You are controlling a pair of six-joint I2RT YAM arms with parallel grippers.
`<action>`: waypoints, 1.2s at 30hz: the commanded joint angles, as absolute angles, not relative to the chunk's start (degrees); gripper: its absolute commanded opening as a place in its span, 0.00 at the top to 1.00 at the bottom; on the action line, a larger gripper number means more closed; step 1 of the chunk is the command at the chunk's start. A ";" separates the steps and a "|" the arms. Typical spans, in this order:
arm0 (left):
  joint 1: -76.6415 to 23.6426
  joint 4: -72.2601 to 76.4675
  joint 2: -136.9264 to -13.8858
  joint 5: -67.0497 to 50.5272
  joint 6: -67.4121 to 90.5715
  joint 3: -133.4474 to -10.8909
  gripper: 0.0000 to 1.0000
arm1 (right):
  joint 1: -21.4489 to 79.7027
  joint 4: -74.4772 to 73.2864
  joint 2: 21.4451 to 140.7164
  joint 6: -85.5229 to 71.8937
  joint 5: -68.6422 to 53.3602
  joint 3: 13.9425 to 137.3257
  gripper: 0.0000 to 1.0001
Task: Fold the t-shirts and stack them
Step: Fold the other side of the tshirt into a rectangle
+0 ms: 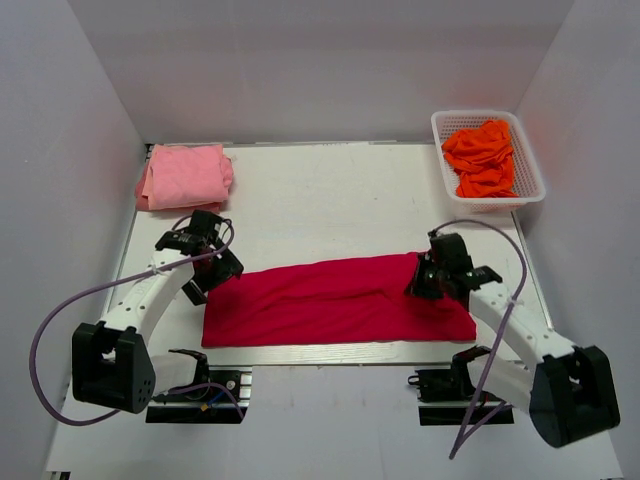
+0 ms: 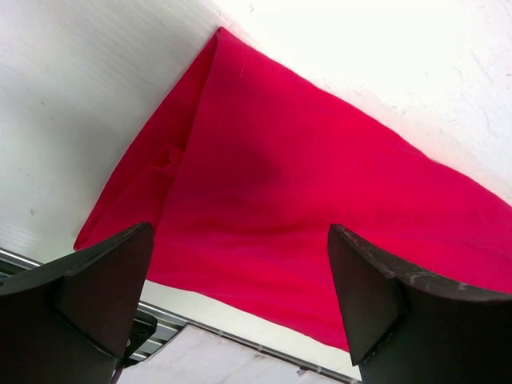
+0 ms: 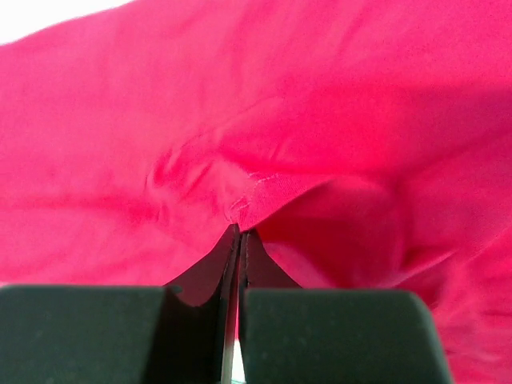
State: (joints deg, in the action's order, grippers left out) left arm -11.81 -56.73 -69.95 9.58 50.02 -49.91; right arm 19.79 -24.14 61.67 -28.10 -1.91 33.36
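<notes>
Right tool (image 3: 240, 232) pinches crimson t-shirt (image 1: 330, 300) (folded).

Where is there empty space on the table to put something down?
The table is bare in the far middle, between the pink shirt and the basket of orange shirts, behind the red shirt. The near strip is crowded: red shirt, left gripper, right gripper.
</notes>
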 commanded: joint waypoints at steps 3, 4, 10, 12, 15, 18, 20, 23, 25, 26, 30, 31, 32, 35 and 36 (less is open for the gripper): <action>-11.95 -55.37 -69.08 8.88 49.48 -49.31 0.00 | 21.53 -24.36 53.10 -35.06 -22.46 23.57 1.00; -11.95 -55.37 -69.60 8.35 49.48 -48.61 0.00 | 21.88 -23.82 51.95 -36.03 -26.07 20.68 1.00; -11.95 -53.53 -71.19 7.82 49.48 -47.99 0.00 | 23.20 -31.54 42.72 -37.62 -30.07 19.60 0.67; -11.95 -53.53 -71.71 7.21 49.48 -47.99 0.00 | 23.29 -37.85 40.70 -36.22 -27.61 21.78 0.10; -11.95 -52.91 -71.72 6.07 49.48 -47.99 0.00 | 23.12 -43.84 41.22 -34.99 -20.07 27.14 0.10; -11.95 -51.77 -71.72 5.54 48.96 -47.99 0.00 | 23.12 -48.86 43.41 -34.37 -13.89 33.47 0.10; -11.95 -51.77 -71.72 5.54 48.96 -47.99 0.00 | 23.11 -50.88 44.91 -33.58 -11.34 36.83 0.10; -11.95 -50.37 -72.24 5.54 48.96 -47.99 0.00 | 23.11 -51.59 46.66 -33.22 -10.11 42.61 0.10; -11.95 -48.80 -72.86 5.54 48.43 -47.99 0.00 | 22.94 -50.20 47.90 -33.14 -8.01 44.55 0.10; -11.95 -48.17 -72.86 5.02 48.43 -47.99 0.00 | 23.11 -49.84 49.47 -33.05 -6.00 45.43 0.10; -11.95 -45.36 -75.76 5.01 47.82 -46.76 0.00 | 22.94 -47.20 58.24 -32.87 1.65 47.80 0.10; -11.95 -44.83 -76.28 5.01 47.81 -46.15 0.00 | 22.85 -46.50 60.10 -32.87 3.06 48.33 0.10; -11.95 -44.13 -77.33 5.01 47.81 -46.14 0.00 | 22.94 -46.23 63.16 -32.96 3.95 48.69 0.10; -11.95 -44.12 -78.92 5.62 47.81 -45.62 0.00 | 23.11 -45.26 69.32 -33.05 7.29 50.10 0.10; -11.95 -44.12 -79.80 6.32 47.81 -45.62 0.00 | 23.12 -45.44 71.00 -33.13 8.34 50.27 0.10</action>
State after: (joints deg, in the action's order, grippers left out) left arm -11.81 -45.74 -79.22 5.48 48.42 -46.06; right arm 23.00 -46.11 68.31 -33.67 2.22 47.83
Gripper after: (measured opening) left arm 0.997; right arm 0.904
